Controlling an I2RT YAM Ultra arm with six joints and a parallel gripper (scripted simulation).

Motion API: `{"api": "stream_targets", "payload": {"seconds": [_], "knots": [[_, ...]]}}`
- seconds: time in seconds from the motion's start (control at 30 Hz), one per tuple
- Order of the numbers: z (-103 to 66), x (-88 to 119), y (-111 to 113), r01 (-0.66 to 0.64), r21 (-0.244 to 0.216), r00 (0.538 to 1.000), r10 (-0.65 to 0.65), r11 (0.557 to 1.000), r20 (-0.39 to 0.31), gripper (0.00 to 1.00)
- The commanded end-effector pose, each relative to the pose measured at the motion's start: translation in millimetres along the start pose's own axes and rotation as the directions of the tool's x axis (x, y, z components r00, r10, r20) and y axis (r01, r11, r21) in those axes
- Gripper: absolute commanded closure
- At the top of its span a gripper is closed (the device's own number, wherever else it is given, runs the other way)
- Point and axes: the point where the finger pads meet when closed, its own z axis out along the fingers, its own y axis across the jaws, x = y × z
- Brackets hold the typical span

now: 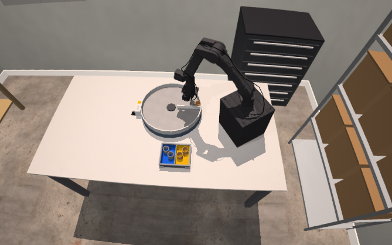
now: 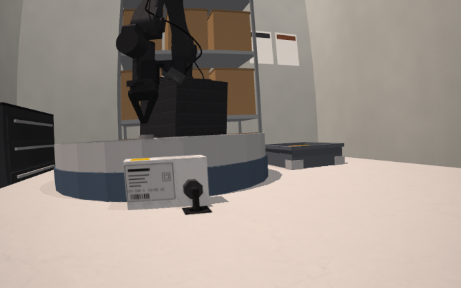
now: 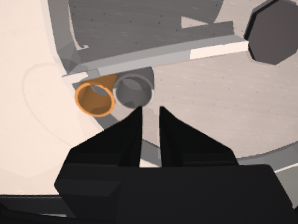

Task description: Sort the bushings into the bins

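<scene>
Spanning the top view, the pale surface (image 1: 99, 121) (image 2: 296, 229) (image 3: 25, 145) carries the arm (image 1: 212, 50) (image 2: 144, 43), mounted at the turntable's 3 o'clock. The turntable (image 1: 157, 106) (image 2: 81, 157) (image 3: 200, 110) is next in size. At its 6 o'clock, apart from it, sit the blue bin (image 1: 164, 160) and yellow bin (image 1: 187, 160), side by side, each containing two bushings.

A light bar (image 1: 188, 106) (image 3: 160, 61) runs from near the turntable's hub (image 1: 171, 106) (image 3: 275, 32) toward 3 o'clock. Just above the turntable, at about 2 o'clock, hangs the end effector (image 1: 188, 98) (image 2: 145, 122) (image 3: 150, 113), tips down, its fingers narrowly parted with nothing between them.

Smallest are the steel bushing (image 1: 192, 103) (image 2: 146, 136) (image 3: 133, 94) and bronze bushing (image 1: 197, 103) (image 3: 95, 101), upright beside each other near the turntable's 3 o'clock rim, next to the bar. In the wrist view, the steel bushing is just off the fingertips at 10 o'clock; the bronze bushing is farther out, between 9 and 10.
</scene>
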Motion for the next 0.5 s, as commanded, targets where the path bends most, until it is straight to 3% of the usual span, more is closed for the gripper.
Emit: {"api": "stream_targets", "payload": {"seconds": [0.0,0.07,0.47], "knots": [[-0.1,-5.2,-6.4,0.004,0.002,1.000,-0.004,1.000,0.013,0.86],[2.5,-5.0,2.2,-0.001,-0.016,1.000,0.002,1.000,0.016,0.86],[-0.6,-4.4,-1.1,-0.001,-0.003,1.000,0.001,1.000,0.014,0.86]]}}
